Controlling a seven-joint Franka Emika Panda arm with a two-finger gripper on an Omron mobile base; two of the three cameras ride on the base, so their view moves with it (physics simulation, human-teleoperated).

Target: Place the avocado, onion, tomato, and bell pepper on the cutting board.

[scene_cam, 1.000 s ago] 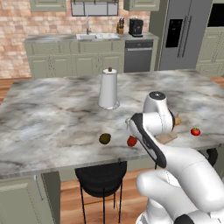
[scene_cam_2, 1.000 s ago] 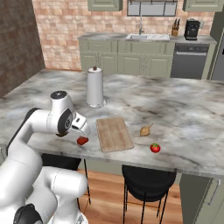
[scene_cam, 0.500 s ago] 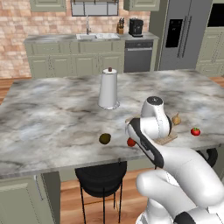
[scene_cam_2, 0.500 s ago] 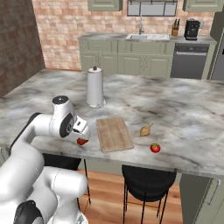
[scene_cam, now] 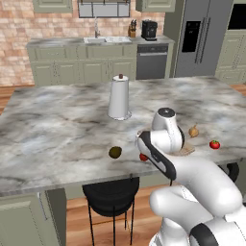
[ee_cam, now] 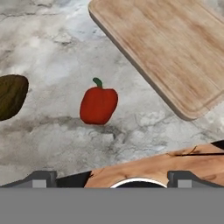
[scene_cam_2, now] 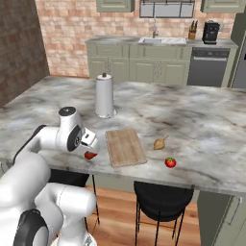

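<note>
Red bell pepper (ee_cam: 98,105) on marble between avocado (ee_cam: 11,96) and cutting board (ee_cam: 175,52) — fingers (ee_cam: 41,179) wide apart, empty.

We see bare bench (ee_cam: 52,135) all around the bell pepper (ee_cam: 98,105), with open gaps toward the avocado (ee_cam: 11,96) and the cutting board (ee_cam: 170,48). The paper towel roll (scene_cam_2: 104,96) stands well behind.

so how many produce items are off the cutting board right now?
4, all on the counter. Bell pepper and avocado lie left of the cutting board; onion and tomato right of it. Others could be hidden behind the arm.
</note>
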